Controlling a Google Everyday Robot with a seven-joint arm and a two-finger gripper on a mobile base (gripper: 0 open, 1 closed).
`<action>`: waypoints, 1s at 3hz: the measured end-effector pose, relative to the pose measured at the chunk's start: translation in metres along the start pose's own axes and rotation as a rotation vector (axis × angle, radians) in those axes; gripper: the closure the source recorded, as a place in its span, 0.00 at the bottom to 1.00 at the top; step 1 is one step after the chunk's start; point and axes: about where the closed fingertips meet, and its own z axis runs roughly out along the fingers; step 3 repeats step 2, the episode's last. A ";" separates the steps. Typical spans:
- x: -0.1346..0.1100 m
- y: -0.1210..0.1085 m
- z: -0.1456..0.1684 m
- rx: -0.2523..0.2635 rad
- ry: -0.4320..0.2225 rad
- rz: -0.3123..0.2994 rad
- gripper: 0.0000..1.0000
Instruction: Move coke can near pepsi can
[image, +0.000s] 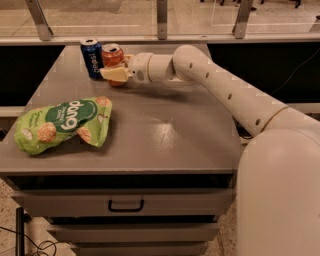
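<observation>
Grey table (165, 135) carries everything; the white arm (225, 95) reaches to its far left corner. A green snack bag (62, 122) lies well apart. The gripper (116, 71) clasps the coke can (112, 54) upright — just beside the pepsi can (91, 57) — so it can stand once released.

"dang" on green bag (62, 122); gripper (116, 73) at coke can (112, 54)

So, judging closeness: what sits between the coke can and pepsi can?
Nothing: the camera view shows pepsi can and coke can side by side, almost touching, the gripper closed on the coke can at the table's far edge.
</observation>
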 end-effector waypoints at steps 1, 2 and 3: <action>0.000 0.002 0.002 -0.004 0.000 0.000 0.83; 0.000 0.004 0.005 -0.009 -0.001 0.001 0.59; 0.000 0.004 0.005 -0.009 -0.001 0.001 0.59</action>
